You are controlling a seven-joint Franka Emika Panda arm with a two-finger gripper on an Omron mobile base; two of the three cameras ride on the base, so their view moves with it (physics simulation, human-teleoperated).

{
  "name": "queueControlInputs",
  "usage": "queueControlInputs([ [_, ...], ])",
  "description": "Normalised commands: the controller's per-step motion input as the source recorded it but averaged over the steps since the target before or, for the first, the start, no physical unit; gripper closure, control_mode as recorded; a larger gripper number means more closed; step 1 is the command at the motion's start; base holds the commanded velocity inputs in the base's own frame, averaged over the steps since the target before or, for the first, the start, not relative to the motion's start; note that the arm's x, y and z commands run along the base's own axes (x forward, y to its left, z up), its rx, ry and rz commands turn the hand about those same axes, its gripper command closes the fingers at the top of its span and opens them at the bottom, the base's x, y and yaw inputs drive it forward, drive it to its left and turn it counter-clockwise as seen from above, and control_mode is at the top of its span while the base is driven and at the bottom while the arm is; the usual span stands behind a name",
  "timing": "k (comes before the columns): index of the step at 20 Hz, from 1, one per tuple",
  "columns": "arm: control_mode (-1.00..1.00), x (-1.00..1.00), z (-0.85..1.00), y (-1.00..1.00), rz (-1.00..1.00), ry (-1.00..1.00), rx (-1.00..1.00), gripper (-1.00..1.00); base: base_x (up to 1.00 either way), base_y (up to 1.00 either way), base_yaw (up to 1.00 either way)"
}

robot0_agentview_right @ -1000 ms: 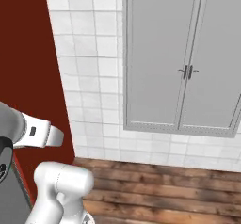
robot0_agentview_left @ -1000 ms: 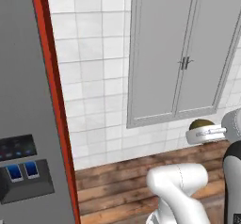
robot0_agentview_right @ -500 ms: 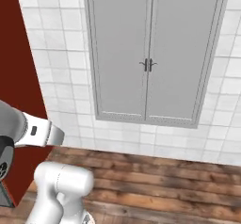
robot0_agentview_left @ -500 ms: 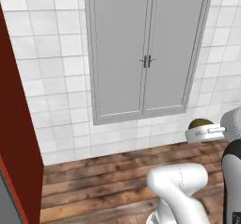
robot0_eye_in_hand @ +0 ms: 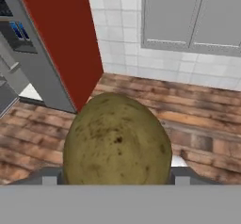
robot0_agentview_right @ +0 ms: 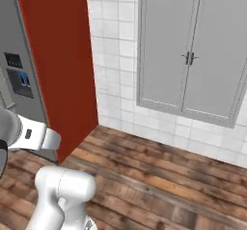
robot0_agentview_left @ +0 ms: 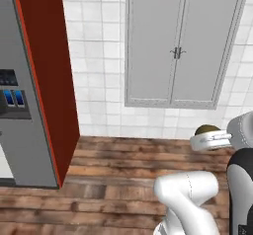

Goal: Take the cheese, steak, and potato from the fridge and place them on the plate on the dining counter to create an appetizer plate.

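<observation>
Potato [robot0_eye_in_hand: 116,138] is sitting gripped between wide-set jaws. Fridge [robot0_agentview_left: 20,130] is standing left, beside a wall cabinet [robot0_agentview_left: 183,44].

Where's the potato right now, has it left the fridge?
The round olive-brown potato sits in the pincer, filling the lower middle of the hand view, out in front of the tall grey fridge over the wooden floor.

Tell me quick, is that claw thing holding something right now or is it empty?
End effector: closed on the round olive-brown potato, which sits between its fingers.
</observation>
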Motion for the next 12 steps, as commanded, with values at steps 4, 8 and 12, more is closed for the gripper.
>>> queueControlInputs([
  [4,1.0,0.0,0.0,0.0,0.0,0.0,0.0,1.0,-1.0,-0.73,0.54],
  [8,1.0,0.0,0.0,0.0,0.0,0.0,0.0,1.0,-1.0,-0.66,0.51],
  [12,1.0,0.0,0.0,0.0,0.0,0.0,0.0,1.0,-1.0,-0.66,0.48],
])
